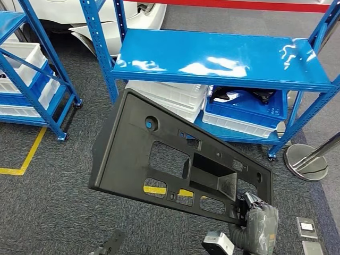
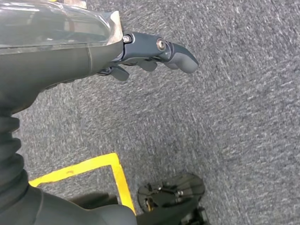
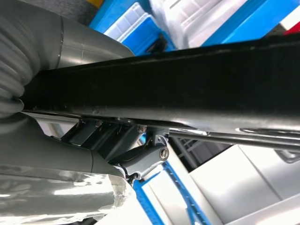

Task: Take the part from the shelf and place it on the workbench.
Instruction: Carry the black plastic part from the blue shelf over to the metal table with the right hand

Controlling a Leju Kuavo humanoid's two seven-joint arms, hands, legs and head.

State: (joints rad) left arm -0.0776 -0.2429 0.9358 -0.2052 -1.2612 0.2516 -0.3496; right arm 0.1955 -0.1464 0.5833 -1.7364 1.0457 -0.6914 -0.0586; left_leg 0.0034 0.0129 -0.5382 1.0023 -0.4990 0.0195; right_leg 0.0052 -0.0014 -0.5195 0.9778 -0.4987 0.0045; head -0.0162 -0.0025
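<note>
left robot hand [image 2: 155, 54]: smooth dark fingers apart, holding nothing, above coarse grey carpet [image 2: 229, 117] | part [image 1: 176, 159]: one flat matte black plastic panel, several rectangular cutouts, two round holes, tilted in air before the glossy blue shelf [image 1: 216, 56] | right robot hand [image 1: 256, 220]: grips its lower right edge

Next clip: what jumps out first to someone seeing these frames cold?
A large black plastic part with cut-out openings is held tilted in mid-air over the grey carpet, the right hand gripping its lower right edge. Behind it stands a blue shelf whose glossy top level is bare, with white and blue bins stacked on the level below. The left hand hangs over the carpet near a yellow floor line, holding nothing.
</note>
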